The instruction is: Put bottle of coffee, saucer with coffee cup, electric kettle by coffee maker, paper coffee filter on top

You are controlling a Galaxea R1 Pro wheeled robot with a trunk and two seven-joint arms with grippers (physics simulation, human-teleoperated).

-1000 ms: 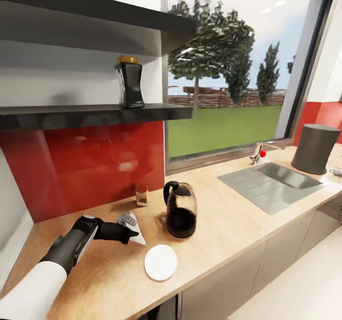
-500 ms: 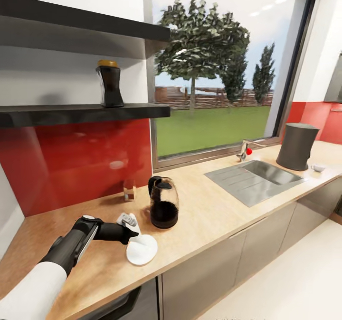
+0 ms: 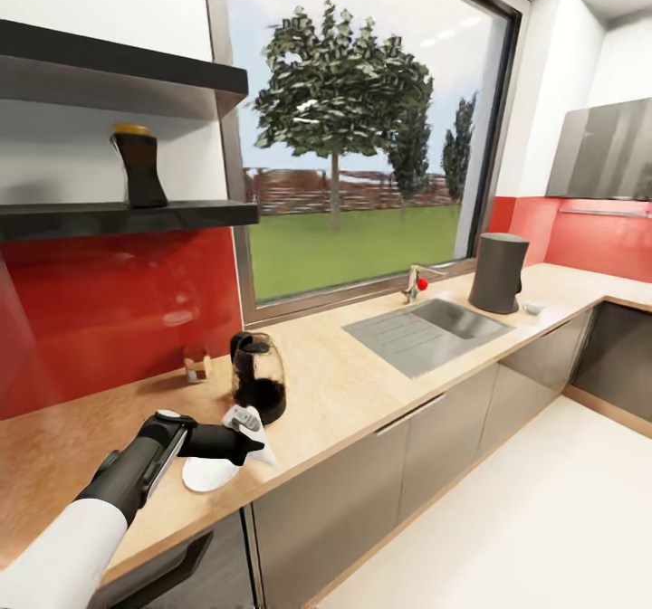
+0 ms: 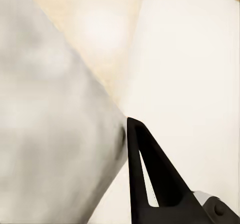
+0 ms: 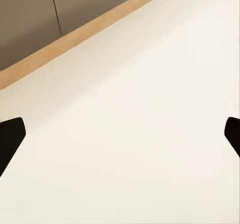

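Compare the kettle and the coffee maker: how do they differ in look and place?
The kettle is rounded clear glass with a black lid and a dark inside; the coffee maker is a plain dark grey, opaque block. The kettle stands left of the sink, near the saucer; the coffee maker stands right of the sink, by the window. Both stand upright on the countertop.

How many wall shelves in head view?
2. The lower kitchen shelf carries the bottle of coffee; an upper shelf sits above it. Both run off the left edge, so more may be hidden.
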